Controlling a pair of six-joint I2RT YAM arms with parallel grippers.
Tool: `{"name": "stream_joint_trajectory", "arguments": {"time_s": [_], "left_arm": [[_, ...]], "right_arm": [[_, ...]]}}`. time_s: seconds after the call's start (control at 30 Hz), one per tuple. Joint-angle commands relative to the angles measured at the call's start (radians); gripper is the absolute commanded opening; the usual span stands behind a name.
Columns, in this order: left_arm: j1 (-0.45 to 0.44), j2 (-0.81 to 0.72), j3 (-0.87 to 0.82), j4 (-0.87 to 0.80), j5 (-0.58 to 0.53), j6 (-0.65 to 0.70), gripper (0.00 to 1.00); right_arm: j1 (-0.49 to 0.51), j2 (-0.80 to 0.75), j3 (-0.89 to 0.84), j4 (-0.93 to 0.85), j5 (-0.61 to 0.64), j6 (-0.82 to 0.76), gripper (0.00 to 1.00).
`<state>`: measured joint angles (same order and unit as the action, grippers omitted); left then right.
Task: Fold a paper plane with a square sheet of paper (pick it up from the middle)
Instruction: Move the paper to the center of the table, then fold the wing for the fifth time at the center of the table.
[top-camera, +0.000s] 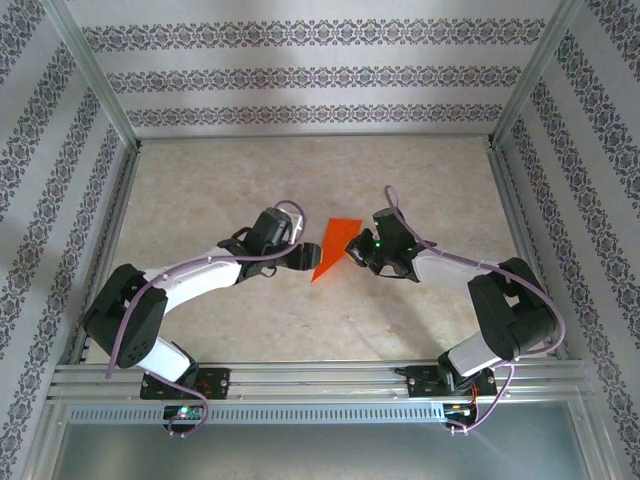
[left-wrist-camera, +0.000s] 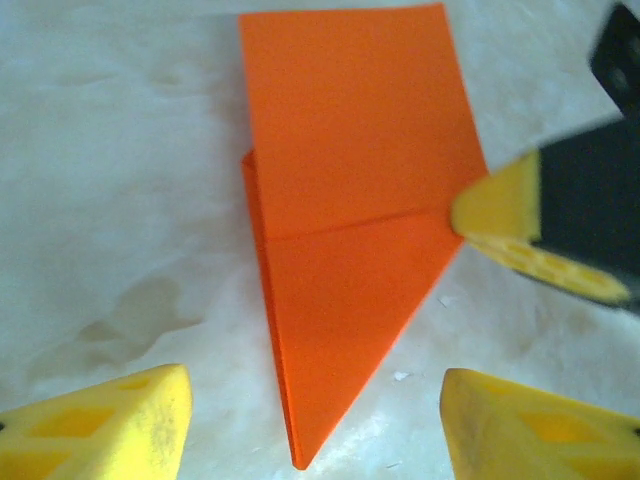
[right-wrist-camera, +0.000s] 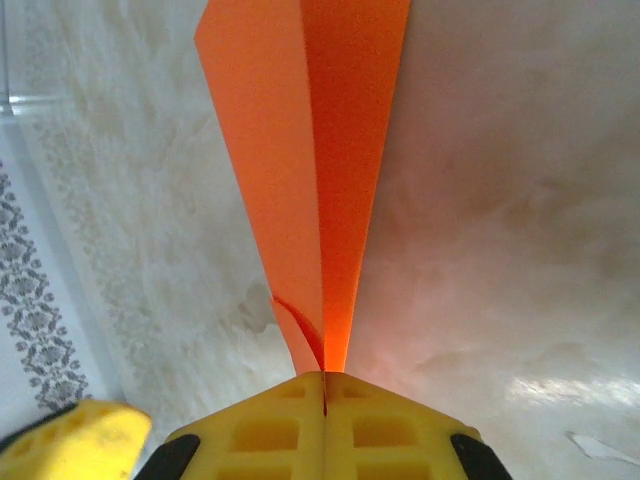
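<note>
Clearly the folding is well under way: the paper plane (top-camera: 335, 248) is no longer a flat square but a narrow orange-red wedge with one sharp tip, a long doubled edge and a crease across its face. It sits near the middle of the table (top-camera: 200, 190); whether it rests on the surface or hangs just above it, I cannot tell. The right gripper (top-camera: 352, 255) is clamped on it, yellow pads pressed together over the paper at the side corner where the crease meets the edge. The left gripper (top-camera: 300, 258) stands wide, holding nothing, its fingers (left-wrist-camera: 110, 420) either side of the pointed tip and apart from it. By my reading the wings and a firm final crease are not yet made, since the broad end looks like a single plain flap. Bare surface lies open all round, and the frame rails (top-camera: 505, 200) are well apart. The only tight spot is between the two grippers, which sit near each other across the paper.
</note>
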<state>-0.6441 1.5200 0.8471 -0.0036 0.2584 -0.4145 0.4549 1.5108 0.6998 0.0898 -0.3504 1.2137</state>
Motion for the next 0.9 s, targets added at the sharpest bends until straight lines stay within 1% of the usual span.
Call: {"name": "stream_joint_trajectory", "arguments": {"time_s": [0.0, 0.17, 0.27, 0.4, 0.6, 0.87], "left_arm": [[-0.054, 0.019, -0.024, 0.179, -0.028, 0.171, 0.69], [-0.122, 0.098, 0.005, 0.188, -0.109, 0.317, 0.69], [-0.151, 0.151, 0.028, 0.204, -0.134, 0.408, 0.68], [-0.161, 0.201, 0.022, 0.289, -0.157, 0.49, 0.63], [-0.161, 0.232, -0.031, 0.433, -0.191, 0.589, 0.55], [-0.161, 0.254, -0.067, 0.485, -0.16, 0.654, 0.51]], "right_arm": [[-0.02, -0.042, -0.017, -0.015, 0.034, 0.074, 0.0], [-0.041, -0.048, 0.0, -0.036, 0.005, 0.122, 0.0], [-0.046, -0.036, 0.01, -0.043, -0.019, 0.15, 0.0], [-0.055, -0.021, 0.018, -0.05, -0.051, 0.175, 0.0], [-0.064, -0.012, 0.028, -0.066, -0.085, 0.18, 0.0], [-0.074, -0.009, 0.032, -0.074, -0.116, 0.204, 0.0]]}}
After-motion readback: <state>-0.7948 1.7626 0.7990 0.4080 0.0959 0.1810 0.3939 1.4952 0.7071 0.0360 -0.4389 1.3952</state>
